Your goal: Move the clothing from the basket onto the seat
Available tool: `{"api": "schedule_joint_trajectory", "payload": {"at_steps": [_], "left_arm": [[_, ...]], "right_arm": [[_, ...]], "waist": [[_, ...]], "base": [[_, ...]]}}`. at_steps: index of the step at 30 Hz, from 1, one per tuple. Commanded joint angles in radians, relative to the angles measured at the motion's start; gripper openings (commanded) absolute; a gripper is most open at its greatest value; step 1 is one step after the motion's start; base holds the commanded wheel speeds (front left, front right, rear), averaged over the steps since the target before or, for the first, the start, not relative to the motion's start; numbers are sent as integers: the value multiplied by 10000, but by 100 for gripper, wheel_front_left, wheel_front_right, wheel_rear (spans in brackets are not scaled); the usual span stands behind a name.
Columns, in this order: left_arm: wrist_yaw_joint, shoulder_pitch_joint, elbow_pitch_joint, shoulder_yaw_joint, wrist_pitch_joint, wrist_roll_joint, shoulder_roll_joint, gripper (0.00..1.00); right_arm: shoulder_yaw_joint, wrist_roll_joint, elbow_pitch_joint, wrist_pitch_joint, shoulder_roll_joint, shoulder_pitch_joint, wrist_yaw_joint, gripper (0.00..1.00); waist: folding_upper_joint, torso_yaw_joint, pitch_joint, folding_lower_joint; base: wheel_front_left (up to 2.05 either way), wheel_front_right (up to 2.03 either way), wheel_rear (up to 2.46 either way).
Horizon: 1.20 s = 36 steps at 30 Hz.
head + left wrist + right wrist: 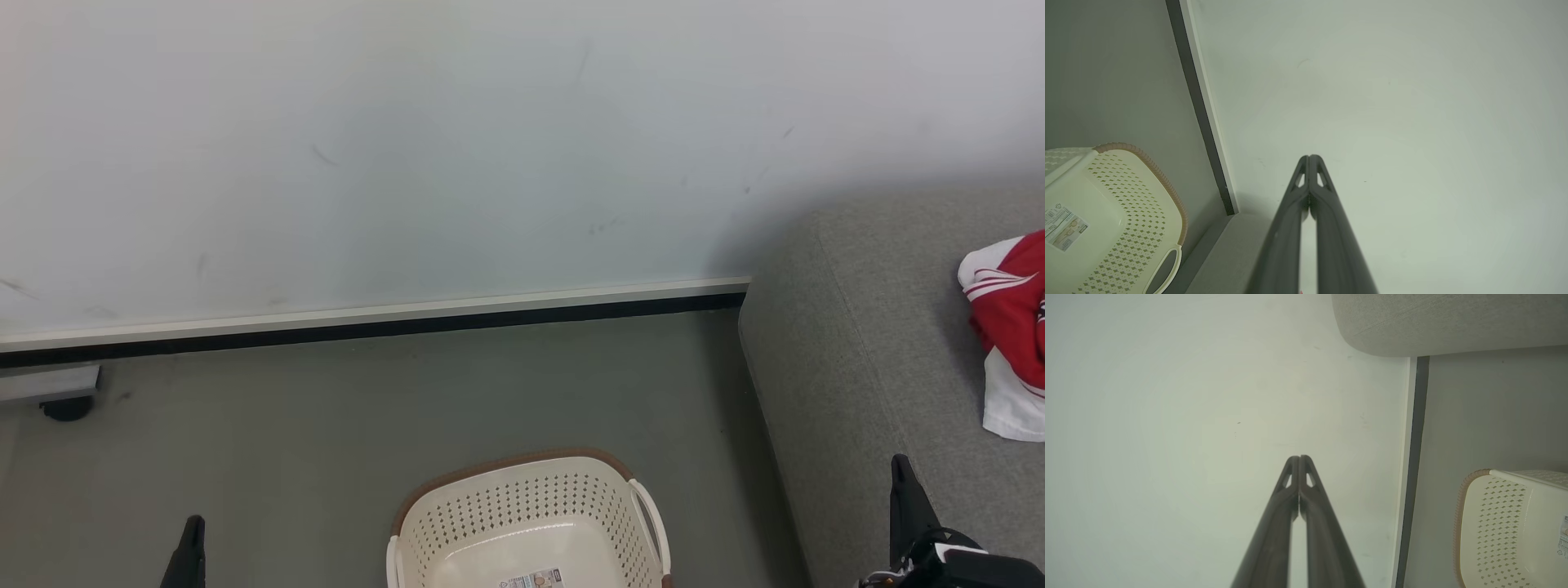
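Observation:
The cream basket [531, 523] stands on the floor at the bottom centre of the head view, with only a label sticker showing on its bottom. It also appears as the basket [1106, 220] in the left wrist view and the basket [1511, 531] in the right wrist view. Red and white clothing [1008, 327] lies on the grey seat [865, 343] at the right edge. My left gripper [193, 523] sits low at the left, shut and holding nothing; the left gripper [1309, 156] points at the wall. My right gripper [900, 461] is over the seat's front, shut and holding nothing; the right gripper [1299, 456] also faces the wall.
A pale wall [408, 147] with a dark skirting strip [367, 327] runs behind the grey floor [326, 425]. A grey piece of furniture on a black caster [65, 406] stands at the far left by the wall.

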Motion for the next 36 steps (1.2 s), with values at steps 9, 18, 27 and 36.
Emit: {"api": "schedule_joint_trajectory", "payload": {"at_steps": [9, 18, 27, 36], "left_arm": [[-19, -61, -6, 26, 4, -32, -6, 0], [-18, -59, -5, 26, 4, -32, -7, 0], [-18, -58, -7, 27, 4, -33, -7, 0], [-18, -58, -8, 29, 4, -33, -7, 0]], "right_arm": [[99, 127, -33, -88, -141, -4, 2, 0], [166, 195, -53, -160, -202, -18, 2, 0], [232, 212, -75, -218, -258, -29, 2, 0], [285, 237, -94, -253, -297, -39, 2, 0]], "waist": [[0, 0, 1, -1], [0, 0, 1, -1], [0, 0, 2, -1], [0, 0, 2, -1]], "base": [[0, 0, 0], [0, 0, 0], [0, 0, 0], [0, 0, 0]]}}
